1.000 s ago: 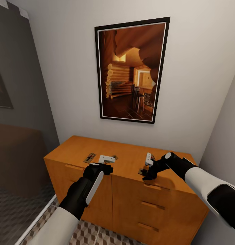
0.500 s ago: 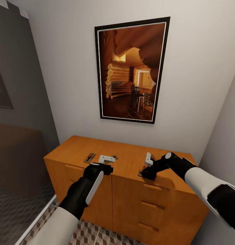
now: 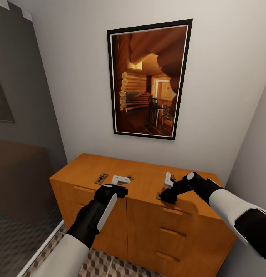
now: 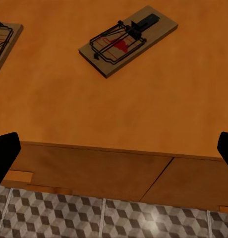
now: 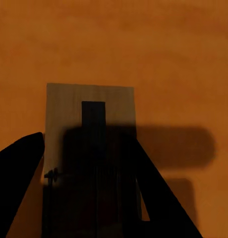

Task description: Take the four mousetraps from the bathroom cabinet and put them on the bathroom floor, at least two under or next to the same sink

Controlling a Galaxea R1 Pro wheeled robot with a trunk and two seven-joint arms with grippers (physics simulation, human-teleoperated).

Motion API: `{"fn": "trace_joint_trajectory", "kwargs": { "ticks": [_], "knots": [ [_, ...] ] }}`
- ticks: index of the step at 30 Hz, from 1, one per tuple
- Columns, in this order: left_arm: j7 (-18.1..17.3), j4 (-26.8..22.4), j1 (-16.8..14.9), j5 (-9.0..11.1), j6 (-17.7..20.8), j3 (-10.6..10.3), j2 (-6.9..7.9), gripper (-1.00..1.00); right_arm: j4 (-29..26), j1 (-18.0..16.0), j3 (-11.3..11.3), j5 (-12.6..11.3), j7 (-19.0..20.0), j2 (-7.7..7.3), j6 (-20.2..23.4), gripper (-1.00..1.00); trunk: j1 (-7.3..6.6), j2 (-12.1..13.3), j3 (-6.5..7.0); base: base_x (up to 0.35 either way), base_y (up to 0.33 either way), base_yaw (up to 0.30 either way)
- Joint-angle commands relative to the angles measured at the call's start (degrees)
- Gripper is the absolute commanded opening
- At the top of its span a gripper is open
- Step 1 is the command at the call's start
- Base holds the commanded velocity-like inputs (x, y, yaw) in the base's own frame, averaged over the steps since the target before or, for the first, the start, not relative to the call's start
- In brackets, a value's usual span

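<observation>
The orange-brown cabinet stands against the wall. One mousetrap lies on its top at the left, and a second mousetrap peeks out behind my left wrist. My left gripper hovers open at the cabinet's front edge, short of a trap, with another trap to the side. My right gripper is down on a third mousetrap near the front edge, its fingers pressed against both long sides of the board. The sink is out of view.
A framed picture hangs above the cabinet. Cube-pattern floor tiles run in front of it. A white sill and a dark area border the left, and a wall closes in at the right.
My right gripper has stayed in place on the third mousetrap. The left arm and the other traps have not moved.
</observation>
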Motion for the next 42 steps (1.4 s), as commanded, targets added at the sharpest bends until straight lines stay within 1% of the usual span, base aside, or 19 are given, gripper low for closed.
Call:
{"fn": "trace_joint_trajectory", "kwargs": {
  "ticks": [1, 5, 6, 18, 42],
  "knots": [
    [0.5, 0.0, -0.1, 0.6, 0.2, -0.1, 0.0, 1.0, -0.1, 0.7, 0.4, 0.6, 0.5, -0.02, 0.2, -1.0, 0.01, 0.0, -0.09, 0.0, 0.0, 0.0],
    [0.5, 0.0, -0.1, 0.6, 0.2, -0.1, 0.0, 1.0, -0.1, 0.7, 0.4, 0.6, 0.5, -0.02, 0.2, -1.0, 0.01, 0.0, -0.09, 0.0, 0.0, 0.0],
    [-0.8, -0.1, -0.1, 0.6, 0.1, -0.6, 0.0, 1.0, -0.1, 0.7, 0.4, 0.6, 0.5, -0.02, 0.2, -1.0, 0.01, 0.0, -0.09, 0.0, 0.0, 0.0],
    [-0.9, -0.1, -0.1, 0.5, 0.1, -0.6, 0.0, 1.0, -0.1, 0.7, 0.4, 0.6, 0.5, -0.02, 0.2, -1.0, 0.01, 0.0, -0.09, 0.0, 0.0, 0.0],
    [-0.9, -0.1, -0.1, 0.5, 0.1, -0.6, 0.0, 1.0, -0.1, 0.7, 0.4, 0.6, 0.4, 0.0, 0.2, -1.0, -5.26, 9.6, 4.22, 0.0, 0.0, 0.0]
  ]
}}
